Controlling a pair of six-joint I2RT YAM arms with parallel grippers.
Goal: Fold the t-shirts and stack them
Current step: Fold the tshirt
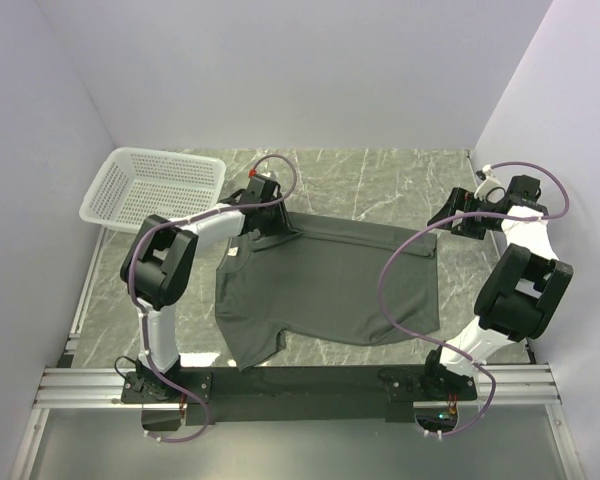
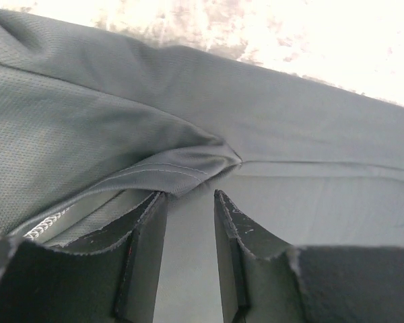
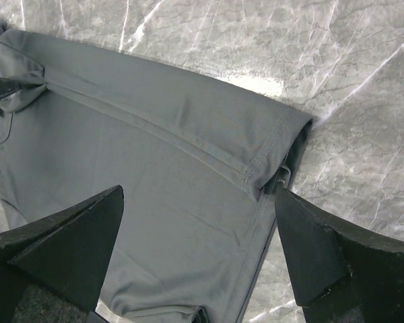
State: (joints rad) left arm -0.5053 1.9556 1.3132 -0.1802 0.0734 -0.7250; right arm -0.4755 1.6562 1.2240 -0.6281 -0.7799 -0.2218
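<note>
A dark grey-green t-shirt [image 1: 330,290] lies spread on the marble table, with its far edge folded over in a band. My left gripper [image 1: 276,232] rests low on the far left part of the shirt. In the left wrist view its jaws [image 2: 192,194] stand a narrow gap apart, and a puckered fold of the cloth [image 2: 182,171] lies over the left fingertip. Whether the fold is pinched does not show. My right gripper [image 1: 448,222] hangs wide open above the shirt's far right corner [image 3: 276,145], with nothing between its fingers [image 3: 199,190].
A white mesh basket [image 1: 150,185] stands at the far left, just beyond the left arm. Bare marble [image 1: 380,180] lies past the shirt's far edge. Grey walls close in the table on the left, right and back.
</note>
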